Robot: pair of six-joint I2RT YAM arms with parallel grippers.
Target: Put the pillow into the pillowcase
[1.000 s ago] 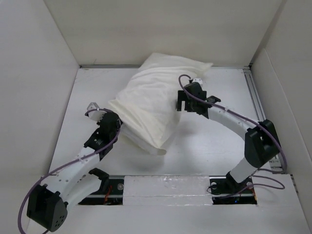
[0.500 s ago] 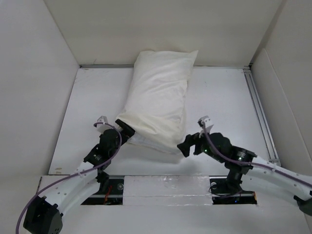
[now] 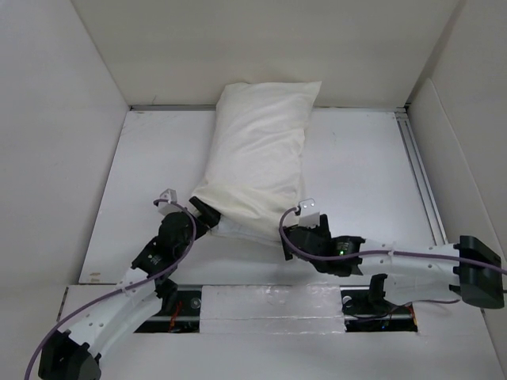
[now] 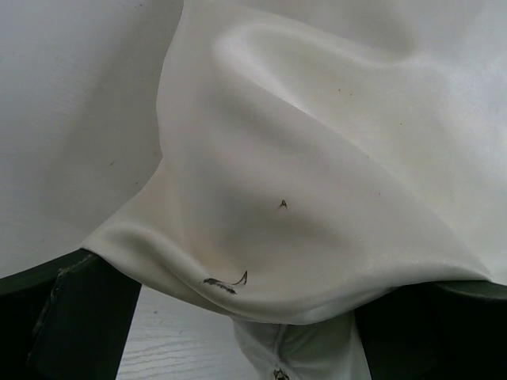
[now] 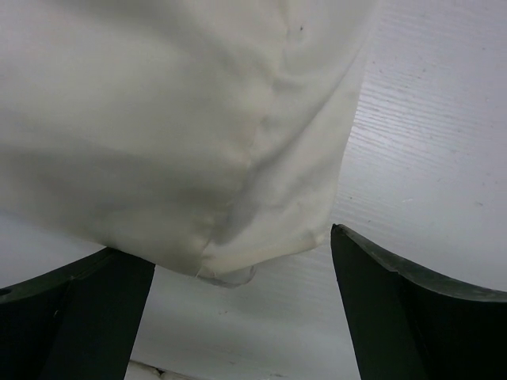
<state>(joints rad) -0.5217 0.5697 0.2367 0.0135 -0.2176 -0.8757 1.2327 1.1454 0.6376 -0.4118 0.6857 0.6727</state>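
Observation:
The cream pillowcase (image 3: 257,154) lies plump on the table, running from the back wall toward me. A strip of the whiter pillow (image 3: 231,230) shows at its near open end. My left gripper (image 3: 203,214) is open at the near-left corner. In the left wrist view the pillowcase (image 4: 301,174), with small dark marks, sags between the wide-apart fingers (image 4: 71,317), and the pillow (image 4: 289,348) peeks out below. My right gripper (image 3: 287,241) is open at the near-right corner. There the pillowcase corner (image 5: 261,198) hangs between its fingers (image 5: 412,309), apart from both.
White enclosure walls stand close on the left, back and right. A metal rail (image 3: 418,170) runs along the table's right side. A taped strip (image 3: 269,302) crosses the near edge between the arm bases.
My left gripper has opened and let go of the pillowcase, which now lies straighter toward the back wall. My right arm swung back from the middle of the pillow's right side to its near-right corner.

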